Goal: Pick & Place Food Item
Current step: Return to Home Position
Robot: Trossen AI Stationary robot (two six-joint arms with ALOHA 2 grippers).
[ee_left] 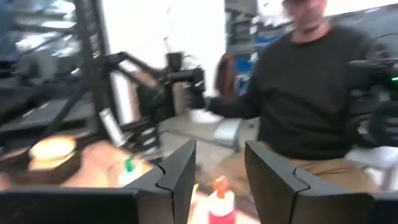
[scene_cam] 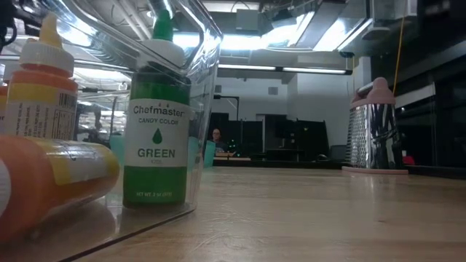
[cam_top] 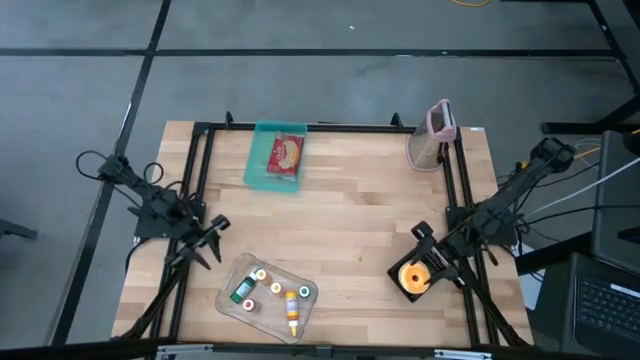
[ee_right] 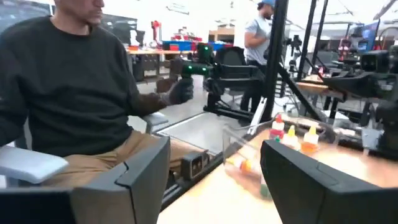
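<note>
A burger-like food item point(cam_top: 412, 276) lies in a black square holder point(cam_top: 398, 287) near the table's right front; the left wrist view also shows this food item point(ee_left: 53, 151). My right gripper point(cam_top: 424, 246) hovers at the holder's far edge, open, and its wrist view shows the right gripper point(ee_right: 214, 165) with nothing between its fingers. My left gripper point(cam_top: 213, 230) is at the table's left side, open and empty, as the left gripper point(ee_left: 221, 165) shows in its own view. A teal tray point(cam_top: 262, 172) holding a red packet point(cam_top: 285, 153) lies at the far middle.
A clear tray point(cam_top: 303, 308) with several small colouring bottles lies at the near middle; its green bottle point(scene_cam: 156, 124) fills the low view. A metal grater point(cam_top: 432, 135) stands at the far right corner. A seated person point(ee_right: 68, 93) is beyond the table's near edge.
</note>
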